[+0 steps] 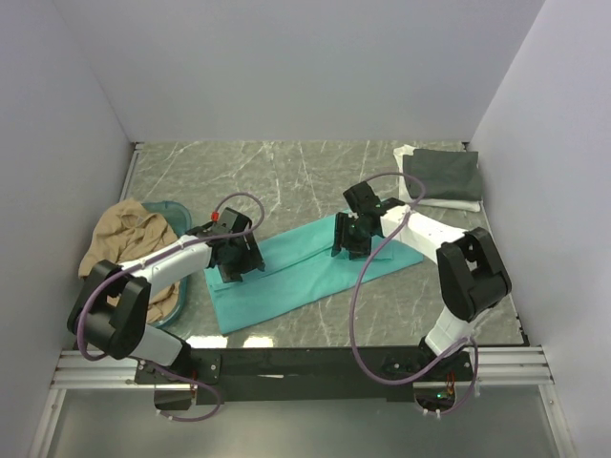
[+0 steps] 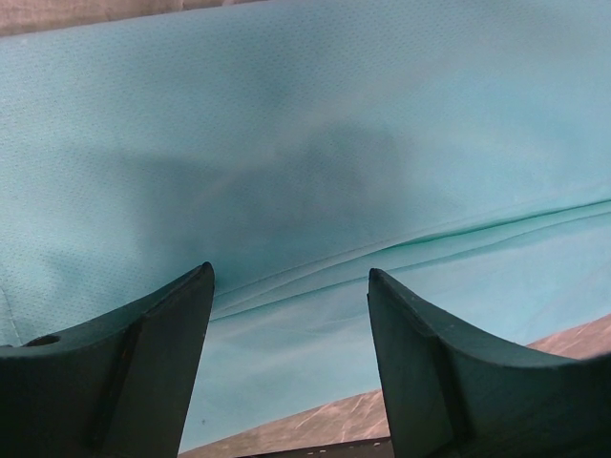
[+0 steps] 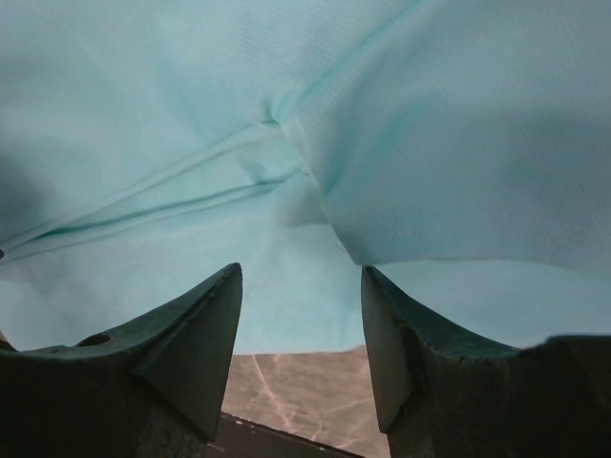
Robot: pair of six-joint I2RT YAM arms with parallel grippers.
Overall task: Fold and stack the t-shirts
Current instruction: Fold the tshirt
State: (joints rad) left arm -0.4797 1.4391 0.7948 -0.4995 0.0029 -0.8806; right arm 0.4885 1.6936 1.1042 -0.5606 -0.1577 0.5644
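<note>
A teal-green t-shirt [image 1: 296, 272] lies folded into a long band across the middle of the table. My left gripper [image 1: 236, 258] hovers over its left part, open, with only cloth [image 2: 305, 143] and a fold line under the gap [image 2: 291, 277]. Over the band's right part my right gripper [image 1: 355, 239] is also open, above a seam and a folded flap [image 3: 458, 124], nothing between the fingers [image 3: 301, 272]. A tan t-shirt [image 1: 124, 243] is bunched at the left. A dark grey t-shirt [image 1: 442, 175] sits folded on a white one [image 1: 456, 203] at the back right.
A teal plastic basket [image 1: 172, 212] stands at the left under the tan shirt. Grey walls close the table in on three sides. The marble tabletop [image 1: 286, 172] runs behind the band, and a metal rail [image 1: 305, 367] lies along the near edge.
</note>
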